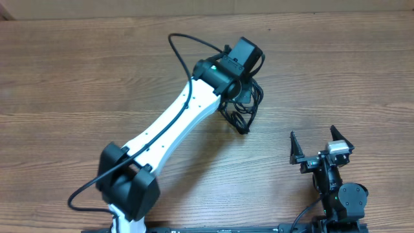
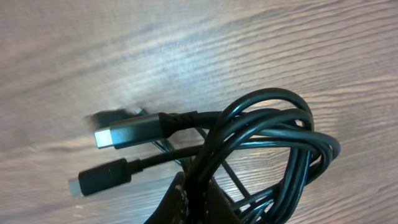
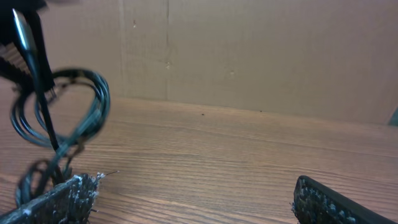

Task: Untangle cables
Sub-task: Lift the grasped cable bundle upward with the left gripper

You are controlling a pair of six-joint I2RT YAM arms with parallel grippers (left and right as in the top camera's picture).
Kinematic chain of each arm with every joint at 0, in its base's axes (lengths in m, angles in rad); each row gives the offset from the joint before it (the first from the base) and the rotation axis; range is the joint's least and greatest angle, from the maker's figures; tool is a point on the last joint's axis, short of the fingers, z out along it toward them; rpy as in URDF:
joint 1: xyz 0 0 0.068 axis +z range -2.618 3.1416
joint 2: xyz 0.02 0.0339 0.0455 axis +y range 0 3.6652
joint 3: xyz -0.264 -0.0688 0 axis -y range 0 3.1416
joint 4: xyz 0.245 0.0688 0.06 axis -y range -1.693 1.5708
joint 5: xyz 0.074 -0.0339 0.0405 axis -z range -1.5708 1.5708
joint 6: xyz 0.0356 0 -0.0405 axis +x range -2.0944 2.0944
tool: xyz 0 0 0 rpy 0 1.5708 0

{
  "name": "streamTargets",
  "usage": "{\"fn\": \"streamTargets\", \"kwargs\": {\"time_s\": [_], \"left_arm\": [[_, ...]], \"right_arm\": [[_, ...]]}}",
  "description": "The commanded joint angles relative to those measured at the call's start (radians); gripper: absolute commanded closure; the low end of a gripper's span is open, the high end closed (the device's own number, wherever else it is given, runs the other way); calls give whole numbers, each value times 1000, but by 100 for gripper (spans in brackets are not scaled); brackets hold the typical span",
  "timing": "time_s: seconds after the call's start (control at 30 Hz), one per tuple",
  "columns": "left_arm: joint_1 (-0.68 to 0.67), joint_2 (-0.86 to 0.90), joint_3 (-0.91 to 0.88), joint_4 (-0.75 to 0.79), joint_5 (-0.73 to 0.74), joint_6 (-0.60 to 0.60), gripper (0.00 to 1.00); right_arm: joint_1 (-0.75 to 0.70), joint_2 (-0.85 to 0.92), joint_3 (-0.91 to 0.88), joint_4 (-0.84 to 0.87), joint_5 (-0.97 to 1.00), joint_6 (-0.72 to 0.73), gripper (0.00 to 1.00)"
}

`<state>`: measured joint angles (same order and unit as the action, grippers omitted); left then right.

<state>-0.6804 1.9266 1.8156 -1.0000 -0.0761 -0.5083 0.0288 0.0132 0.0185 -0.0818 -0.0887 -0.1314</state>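
Gripping cables point(image 2: 205, 155), left end effector point(image 2: 189, 199) outstretched | right end effector point(image 1: 314, 139) gaping, tucked back

No legible txt, labels or nos. on cables point(image 2: 261, 124).

Soft, even light from above fills the overhead view, and shadows on the tabletop point(image 1: 77, 71) are faint. The left wrist view shows pale glare across the wood, and the cables point(image 2: 267, 143) have motion-smeared plug ends. The right wrist view is dimmer, with the cables blurred.
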Motion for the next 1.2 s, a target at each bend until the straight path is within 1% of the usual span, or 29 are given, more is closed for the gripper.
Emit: {"fn": "streamTargets", "kwargs": {"time_s": [0.0, 0.17, 0.27, 0.43, 0.5, 0.6, 0.77, 0.83, 0.9, 0.93, 1.0, 1.17], "left_arm": [[8, -67, 32, -15, -35, 156, 96], [8, -94, 32, -66, -27, 199, 96], [8, -109, 32, -89, -20, 200, 96], [8, -151, 33, -120, 126, 281, 96], [8, -176, 33, -131, 154, 300, 96], [8, -217, 33, -128, 151, 304, 96], [8, -266, 33, -122, 151, 307, 96], [8, -274, 33, -121, 151, 307, 96], [8, -276, 33, -122, 151, 307, 96], [8, -276, 33, -124, 151, 307, 96], [8, -276, 33, -128, 151, 307, 96], [8, -276, 33, -125, 151, 306, 96]], "right_arm": [[4, -2, -10, 4, 9, -4, 0], [4, -2, -10, 4, 9, -4, 0], [4, -2, -10, 4, 9, -4, 0], [4, -2, -10, 16, 9, -5, 0], [4, -2, -10, 16, 8, -5, 0], [4, -2, -10, 17, 8, -5, 0], [4, -2, -10, 72, 9, -1, 0], [4, -2, -2, 83, 9, 38, 0], [4, -2, 34, 56, 8, 132, 0], [4, -2, 48, 42, 7, 156, 0], [4, -1, 116, -39, -4, 212, 0], [4, 18, 290, -254, -31, 218, 0]]}}
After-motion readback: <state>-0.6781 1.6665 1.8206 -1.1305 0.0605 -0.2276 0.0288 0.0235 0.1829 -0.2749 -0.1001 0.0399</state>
